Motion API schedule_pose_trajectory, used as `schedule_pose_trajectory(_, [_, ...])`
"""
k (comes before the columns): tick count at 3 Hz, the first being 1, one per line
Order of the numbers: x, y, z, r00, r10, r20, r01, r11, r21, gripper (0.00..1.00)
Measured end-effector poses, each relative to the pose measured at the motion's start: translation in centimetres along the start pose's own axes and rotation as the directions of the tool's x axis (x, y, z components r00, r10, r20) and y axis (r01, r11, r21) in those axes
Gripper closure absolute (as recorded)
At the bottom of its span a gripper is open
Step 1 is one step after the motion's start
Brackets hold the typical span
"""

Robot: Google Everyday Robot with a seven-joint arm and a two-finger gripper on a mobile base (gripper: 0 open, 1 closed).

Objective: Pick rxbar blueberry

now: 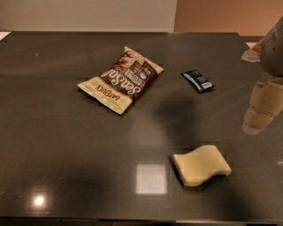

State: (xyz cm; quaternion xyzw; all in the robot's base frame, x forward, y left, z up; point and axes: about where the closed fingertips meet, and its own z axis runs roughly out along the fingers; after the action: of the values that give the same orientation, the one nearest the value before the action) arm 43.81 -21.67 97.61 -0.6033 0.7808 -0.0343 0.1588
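The rxbar blueberry (197, 80) is a small flat dark-blue wrapper with a white label patch. It lies flat on the dark table (66, 141), right of centre and towards the back. My gripper (258, 110) is cream-coloured and hangs at the right edge of the view, above the table. It is to the right of the bar and a little nearer the front, apart from it. The gripper holds nothing that I can see.
A brown-and-cream snack bag (120, 79) lies left of the bar. A pale yellow wavy sponge (201, 164) lies near the front, below the bar. The table's back edge meets a pale wall (88, 13).
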Motion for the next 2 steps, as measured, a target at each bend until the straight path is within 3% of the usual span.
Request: schedule_pose_trajectory(2, [-0.16,-0.5,-0.09,1.0,0.012,-0.009,-0.012,0.9999,0.009,0.0])
